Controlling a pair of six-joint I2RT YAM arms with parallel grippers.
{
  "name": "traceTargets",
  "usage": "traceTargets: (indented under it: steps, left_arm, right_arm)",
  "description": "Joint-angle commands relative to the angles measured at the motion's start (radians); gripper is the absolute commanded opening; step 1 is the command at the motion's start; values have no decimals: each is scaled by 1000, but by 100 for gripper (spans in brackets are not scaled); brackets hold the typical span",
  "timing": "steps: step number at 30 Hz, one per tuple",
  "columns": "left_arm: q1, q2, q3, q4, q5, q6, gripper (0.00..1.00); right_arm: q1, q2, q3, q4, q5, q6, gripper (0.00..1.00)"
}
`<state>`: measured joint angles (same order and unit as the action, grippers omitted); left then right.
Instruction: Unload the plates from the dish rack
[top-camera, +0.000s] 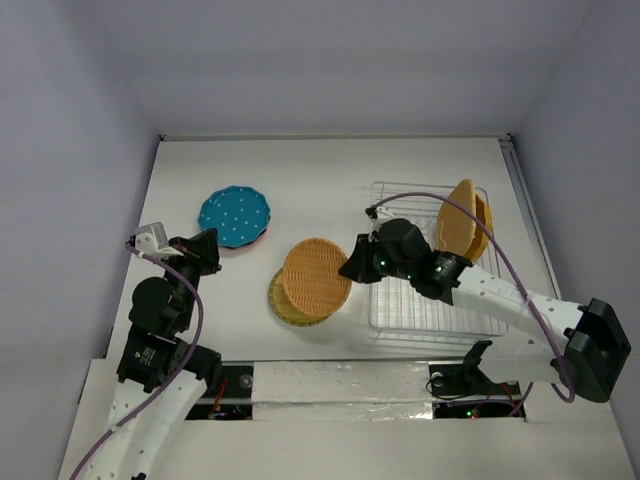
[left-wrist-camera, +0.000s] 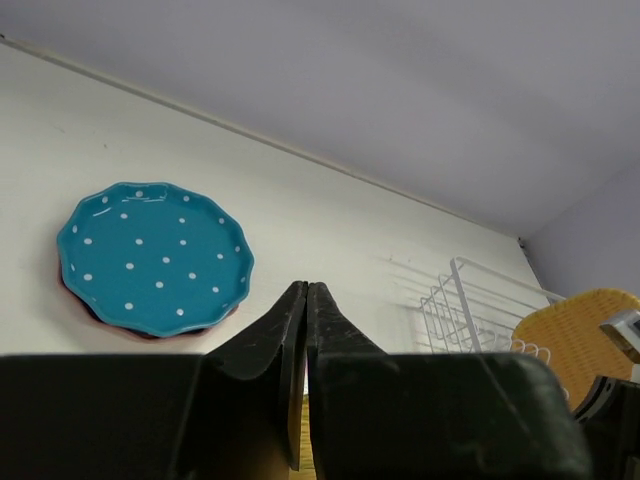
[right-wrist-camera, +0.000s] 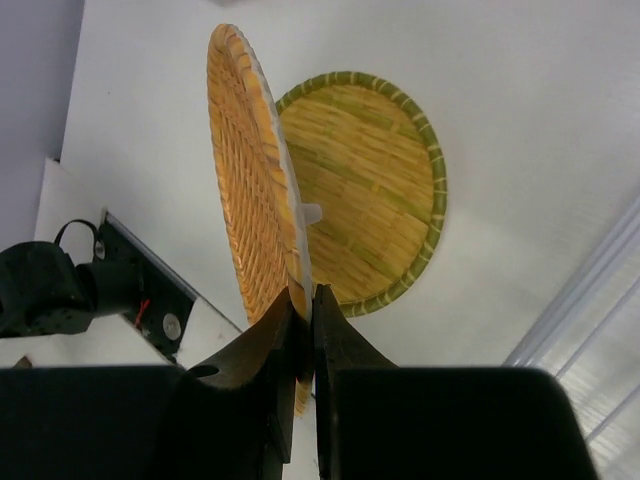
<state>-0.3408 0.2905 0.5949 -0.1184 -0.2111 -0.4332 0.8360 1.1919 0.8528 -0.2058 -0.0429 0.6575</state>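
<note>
My right gripper (top-camera: 352, 265) (right-wrist-camera: 305, 295) is shut on the rim of an orange woven plate (top-camera: 316, 277) (right-wrist-camera: 245, 170). It holds the plate tilted on edge just above a round yellow woven plate (top-camera: 279, 302) (right-wrist-camera: 370, 190) that lies flat on the table. The white wire dish rack (top-camera: 430, 305) stands at the right, with a tan-orange woven plate (top-camera: 458, 222) (left-wrist-camera: 575, 340) upright in its far end and another orange plate (top-camera: 484, 228) behind it. A teal dotted plate (top-camera: 234, 216) (left-wrist-camera: 150, 255) lies on a pink plate (left-wrist-camera: 75, 300) at far left. My left gripper (top-camera: 205, 250) (left-wrist-camera: 306, 290) is shut and empty near it.
The white table (top-camera: 330, 170) is walled by grey panels at the back and sides. The rack's wire corner (left-wrist-camera: 470, 300) (right-wrist-camera: 600, 330) shows in both wrist views. Cables and arm bases sit along the near edge (top-camera: 350, 385).
</note>
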Motion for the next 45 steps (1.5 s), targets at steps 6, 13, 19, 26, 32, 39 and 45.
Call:
traceTargets:
  steps: [6, 13, 19, 26, 32, 39, 45]
  left_arm:
    - [-6, 36, 5, 23, 4, 2, 0]
    - [-6, 35, 3, 22, 4, 1, 8]
    - [-6, 32, 2, 25, 4, 1, 11]
    - [-6, 30, 2, 26, 4, 1, 12]
    - [-6, 27, 2, 28, 4, 2, 12]
    - [-6, 15, 0, 31, 4, 1, 12]
    - [-6, -2, -1, 33, 4, 1, 0]
  right_arm:
    - [32, 84, -37, 267, -139, 59, 0]
    - [45, 202, -20, 358, -172, 76, 0]
    - [45, 224, -15, 293, -86, 82, 25]
    - [45, 242, 23, 117, 26, 47, 58]
    - [54, 221, 78, 27, 104, 7, 77]
    - [54, 26, 169, -172, 383, -2, 0]
    - [-92, -118, 299, -594, 803, 36, 0]
